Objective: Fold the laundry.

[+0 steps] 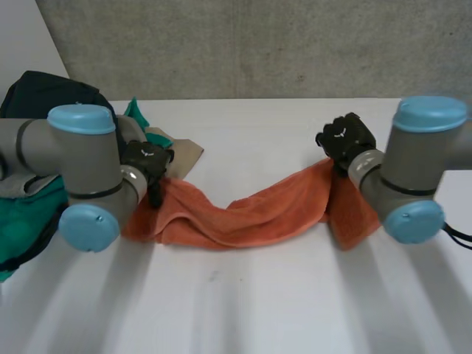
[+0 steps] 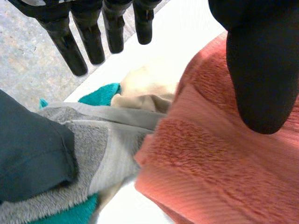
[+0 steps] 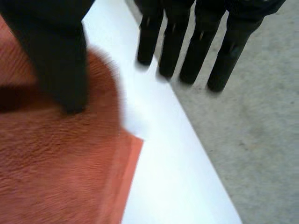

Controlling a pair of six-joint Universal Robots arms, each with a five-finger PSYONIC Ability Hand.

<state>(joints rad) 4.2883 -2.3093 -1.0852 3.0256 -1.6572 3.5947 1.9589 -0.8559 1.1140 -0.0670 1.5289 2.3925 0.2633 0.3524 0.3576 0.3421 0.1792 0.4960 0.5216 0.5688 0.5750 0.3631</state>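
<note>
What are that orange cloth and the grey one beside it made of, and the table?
The orange towel looks like terry cotton: fuzzy pile with a flat ribbed band near its edge. The grey cloth seems terry too, fluffy with a smoother woven strip. The table looks like smooth matte white laminate or painted board; I cannot tell which.

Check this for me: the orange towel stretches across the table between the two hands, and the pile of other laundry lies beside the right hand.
One thing is wrong: the pile of other laundry lies beside the left hand, not the right hand, as the head view shows. The orange towel does stretch across the table between the two hands.
</note>
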